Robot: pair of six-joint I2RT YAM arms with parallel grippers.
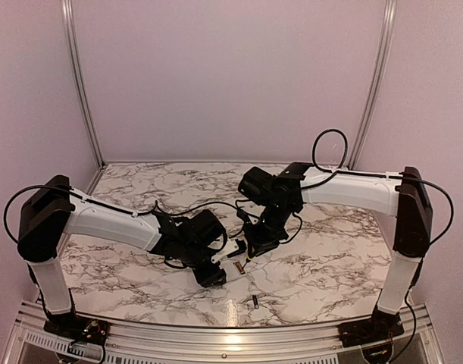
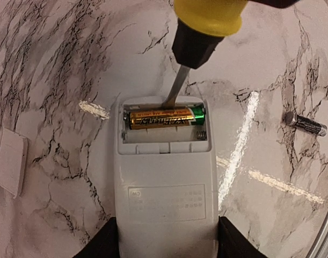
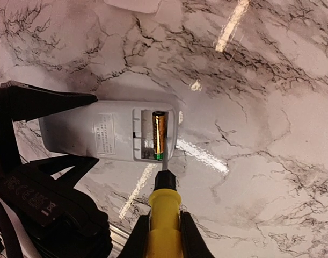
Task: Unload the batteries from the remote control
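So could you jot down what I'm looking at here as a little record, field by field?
Left claw: clamped on the small flat white plastic remote control, battery bay up
Right claw: gripping the yellow-handled screwdriver
Blade tip: at the edge of the gold-and-green battery in the bay
Second slot: empty
Dark loose battery: on the marble table, apart from the remote
Flat white cover: on the table, off the remote

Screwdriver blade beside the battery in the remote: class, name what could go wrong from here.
The screwdriver blade sits at the battery's far edge; it may slip and gouge the remote.
Levered hard, the battery could pop out and roll across the table.
The left gripper holds only the remote's near end, so prying could tilt it.
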